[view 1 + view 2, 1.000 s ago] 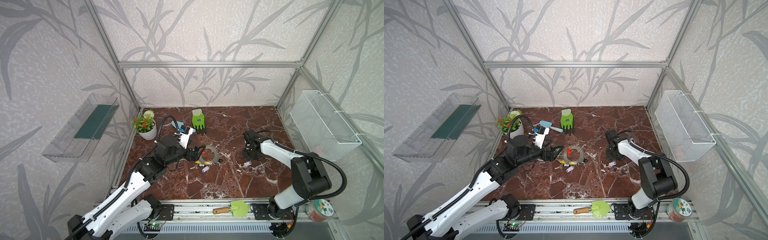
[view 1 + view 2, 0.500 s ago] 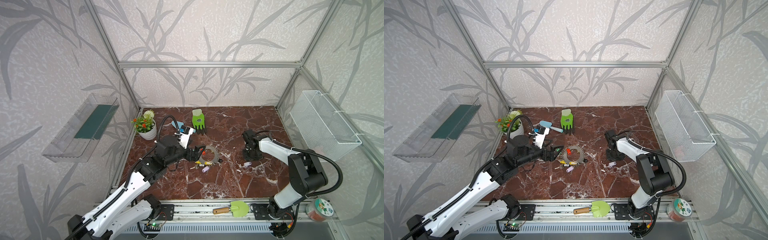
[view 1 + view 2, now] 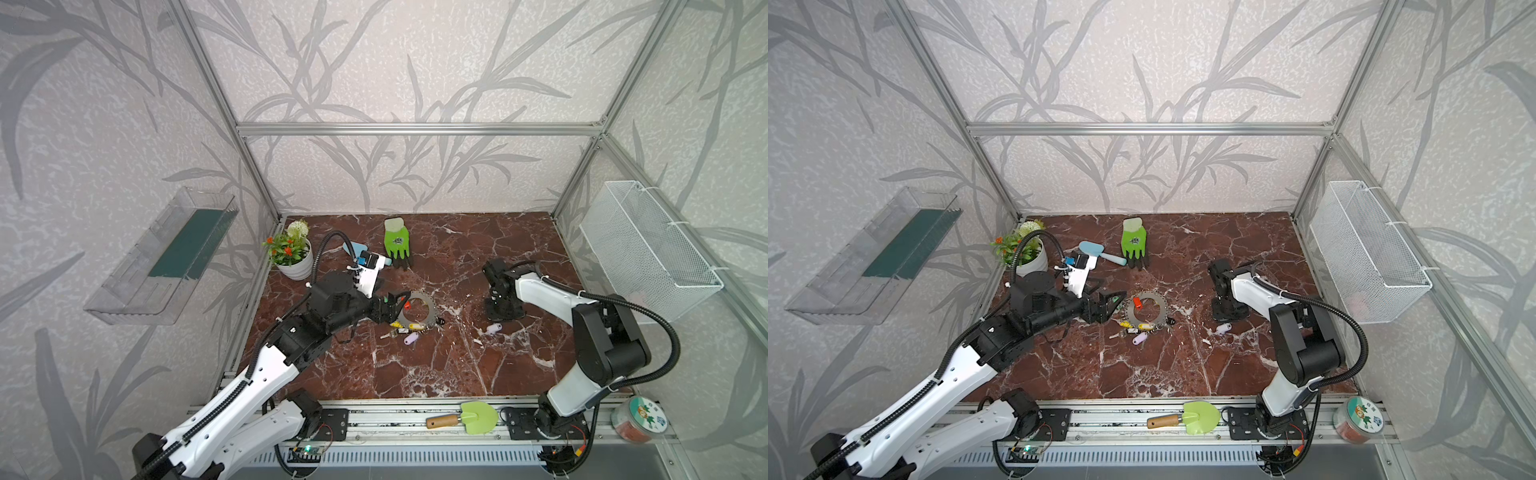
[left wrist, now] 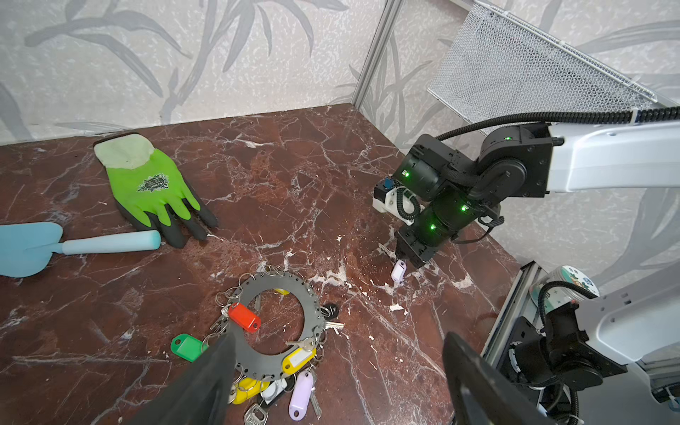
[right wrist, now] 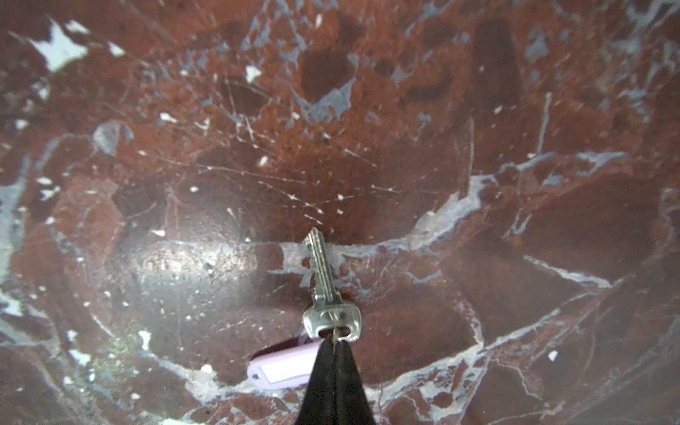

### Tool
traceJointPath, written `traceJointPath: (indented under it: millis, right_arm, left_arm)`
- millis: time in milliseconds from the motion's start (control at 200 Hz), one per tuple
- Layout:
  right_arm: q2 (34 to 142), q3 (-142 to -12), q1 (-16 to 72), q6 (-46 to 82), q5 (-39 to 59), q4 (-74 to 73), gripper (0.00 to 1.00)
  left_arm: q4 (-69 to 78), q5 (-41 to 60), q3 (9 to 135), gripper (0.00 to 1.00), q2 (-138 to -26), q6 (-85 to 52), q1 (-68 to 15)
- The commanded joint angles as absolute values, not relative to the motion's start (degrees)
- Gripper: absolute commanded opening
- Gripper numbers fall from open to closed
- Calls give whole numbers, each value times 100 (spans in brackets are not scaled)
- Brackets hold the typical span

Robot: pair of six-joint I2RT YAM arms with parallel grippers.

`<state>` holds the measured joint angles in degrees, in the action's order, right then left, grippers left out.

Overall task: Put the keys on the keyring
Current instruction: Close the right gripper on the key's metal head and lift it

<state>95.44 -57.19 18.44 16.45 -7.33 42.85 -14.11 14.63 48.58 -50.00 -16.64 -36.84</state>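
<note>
The grey notched keyring [image 3: 431, 309] [image 3: 1160, 311] [image 4: 265, 362] lies flat on the marble floor. Hung round its rim are several keys with tags: red [image 4: 244, 317], green [image 4: 187, 346], yellow [image 4: 298, 358] and lilac [image 4: 301, 392]. My left gripper [image 3: 395, 305] [image 3: 1115, 305] [image 4: 337, 335] is open high above the floor, short of the ring. To the right, a loose silver key [image 5: 323, 279] with a lilac tag [image 5: 283, 364] [image 3: 493, 328] [image 3: 1224, 328] lies on the floor. My right gripper [image 5: 335, 344] [image 3: 496, 318] [image 4: 404, 257] is shut on its thin split ring.
A green glove [image 3: 397, 245] and a blue trowel [image 3: 1096, 249] lie at the back. A flower pot [image 3: 291, 253] stands back left. A wire basket [image 3: 648, 245] hangs on the right wall. A green trowel [image 3: 469, 417] and a jar [image 3: 636, 419] sit on the front rail.
My right gripper's jaws have closed on the lilac-tagged key's split ring. The left arm and the keyring have not moved.
</note>
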Motion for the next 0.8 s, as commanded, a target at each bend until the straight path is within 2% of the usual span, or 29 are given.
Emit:
traceJointPath:
  millis: [0,115,235,320,375,565,795]
  right_arm:
    - [9096,-5737,1863,1807,-447,4347,0]
    - [8201,-5504,1859,2187,428,3933,0]
    - [7269,-5181,1846,3160,1293,3303,0]
    - [6713,-4743,1833,4208,1786,2463,0]
    - [6541,-4808,1819,4716,1898,2421,0]
    - [6483,-5407,1854,5905,2396,2965,0]
    - [6357,-5719,1917,6823,2685,3610,0]
  left_arm:
    - [-1292,1475,4803,87,-4913,-1635,-3689]
    - [-1318,1501,4814,84,-4909,-1574,-3683]
    - [-1337,1790,4856,82,-5008,-1336,-3690]
    - [-1189,2213,4856,75,-5169,-1190,-3700]
    - [-980,2302,4814,69,-5238,-1198,-3786]
    - [166,1078,4257,65,-5173,-416,-5046]
    - [1086,-457,4113,61,-5988,1221,-6299]
